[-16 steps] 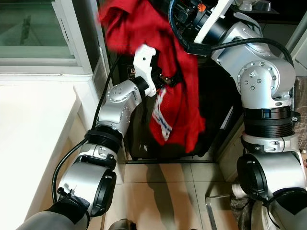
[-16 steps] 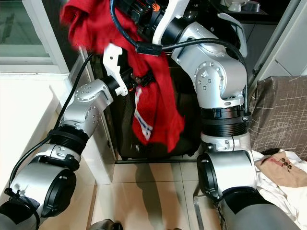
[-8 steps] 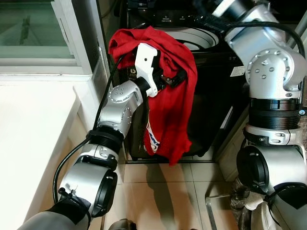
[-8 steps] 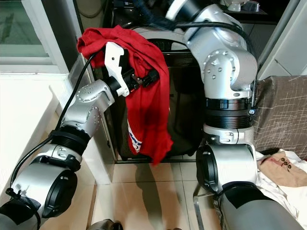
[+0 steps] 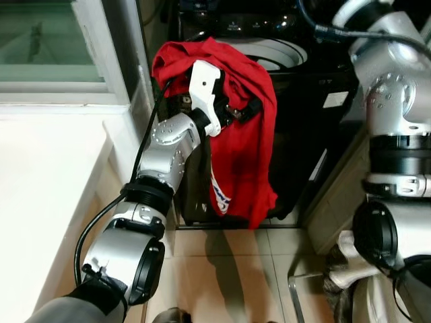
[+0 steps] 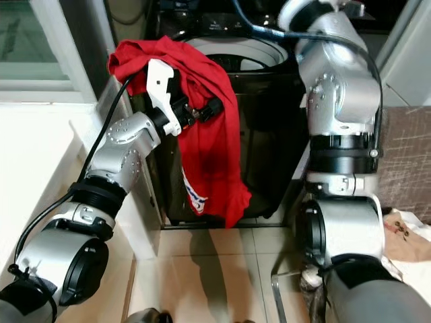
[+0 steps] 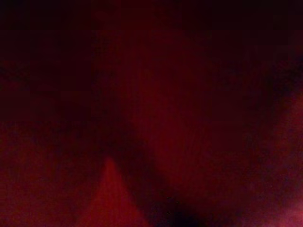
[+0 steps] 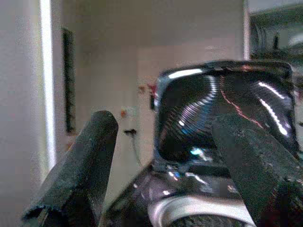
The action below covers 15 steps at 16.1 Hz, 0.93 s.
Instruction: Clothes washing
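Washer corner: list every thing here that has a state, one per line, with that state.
Red shirt: draped over the left arm and the washer's front edge, hanging down the front.
Washer: lid up, drum mouth uncovered.
Left pincer: wrapped in the red shirt; fingers hidden.
Right pincer: open, holding nothing.
Pale clothes: heaped on the floor at the robot's right.

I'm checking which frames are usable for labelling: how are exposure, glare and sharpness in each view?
Left and right eye views: unevenly lit but sharp, the red garment and washing machine clearly readable, with mild glare on the drum rim. Left wrist view: very dark, blurred red cloth pressed close, no detail. Right wrist view: soft and out of focus, the right gripper with jaws apart, bright streaky reflections on the glossy black lid.
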### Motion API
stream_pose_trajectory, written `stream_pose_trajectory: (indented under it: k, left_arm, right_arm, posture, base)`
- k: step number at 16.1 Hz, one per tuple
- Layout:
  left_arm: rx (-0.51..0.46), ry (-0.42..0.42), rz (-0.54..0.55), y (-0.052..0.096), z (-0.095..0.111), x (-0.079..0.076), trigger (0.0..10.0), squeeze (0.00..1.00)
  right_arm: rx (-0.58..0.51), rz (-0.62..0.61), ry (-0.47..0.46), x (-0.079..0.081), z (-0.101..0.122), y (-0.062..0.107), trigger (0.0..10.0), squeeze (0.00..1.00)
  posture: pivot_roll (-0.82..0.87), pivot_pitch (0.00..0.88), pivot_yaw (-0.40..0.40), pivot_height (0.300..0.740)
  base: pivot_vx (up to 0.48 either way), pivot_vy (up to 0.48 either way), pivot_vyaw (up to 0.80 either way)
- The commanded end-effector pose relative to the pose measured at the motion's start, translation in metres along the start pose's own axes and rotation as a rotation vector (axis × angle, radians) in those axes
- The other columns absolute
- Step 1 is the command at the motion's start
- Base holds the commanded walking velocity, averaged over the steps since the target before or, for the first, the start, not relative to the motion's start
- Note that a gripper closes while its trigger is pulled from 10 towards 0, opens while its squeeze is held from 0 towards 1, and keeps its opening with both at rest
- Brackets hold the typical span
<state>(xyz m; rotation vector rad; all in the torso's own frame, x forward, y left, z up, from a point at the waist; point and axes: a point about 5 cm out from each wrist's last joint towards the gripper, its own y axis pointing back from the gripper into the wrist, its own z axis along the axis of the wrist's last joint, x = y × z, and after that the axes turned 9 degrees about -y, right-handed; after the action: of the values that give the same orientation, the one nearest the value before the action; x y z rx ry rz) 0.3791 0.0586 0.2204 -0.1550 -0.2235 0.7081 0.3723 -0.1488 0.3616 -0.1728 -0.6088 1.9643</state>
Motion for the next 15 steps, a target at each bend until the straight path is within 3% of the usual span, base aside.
stream_pose_trajectory:
  k: [1,2,3,4,11,15]
  left_arm:
    - [-0.008,-0.035,-0.013,-0.002,0.006,-0.001,10.0,1.00]
    - [0.003,-0.034,-0.008,-0.003,0.005,-0.001,10.0,0.00]
    - [-0.007,-0.024,-0.009,-0.004,0.006,-0.001,7.3,0.00]
    - [-0.022,-0.013,-0.016,-0.004,0.007,-0.001,0.0,0.00]
    - [-0.016,0.090,0.011,-0.002,0.005,0.003,0.0,0.00]
    - [-0.021,0.045,0.006,0.001,0.004,0.002,0.0,0.00]
  right_arm:
    - [0.006,-0.006,0.009,0.000,-0.002,0.000,10.0,0.00]
    - [0.012,-0.004,0.011,0.000,-0.005,-0.001,10.0,0.00]
    - [0.011,-0.004,0.009,0.001,-0.006,-0.001,10.0,0.00]
    - [0.010,-0.003,0.015,0.001,-0.007,-0.002,10.0,0.00]
    - [0.035,0.004,0.006,0.003,-0.016,-0.003,10.0,0.00]
    - [0.079,-0.014,0.034,-0.002,-0.027,0.004,10.0,0.00]
  posture:
    - [-0.11,0.000,0.000,0.740]
    - [-0.11,0.000,0.000,0.740]
    - [-0.11,0.000,0.001,0.740]
    - [-0.11,0.000,0.001,0.740]
    - [-0.11,0.000,-0.006,0.740]
    - [-0.10,0.000,-0.005,0.740]
  base:
    - [0.000,0.000,0.00]
    - [0.000,0.000,0.00]
    - [0.000,0.000,0.00]
    - [0.000,0.000,0.00]
    - [0.000,0.000,0.00]
    - [0.000,0.000,0.00]
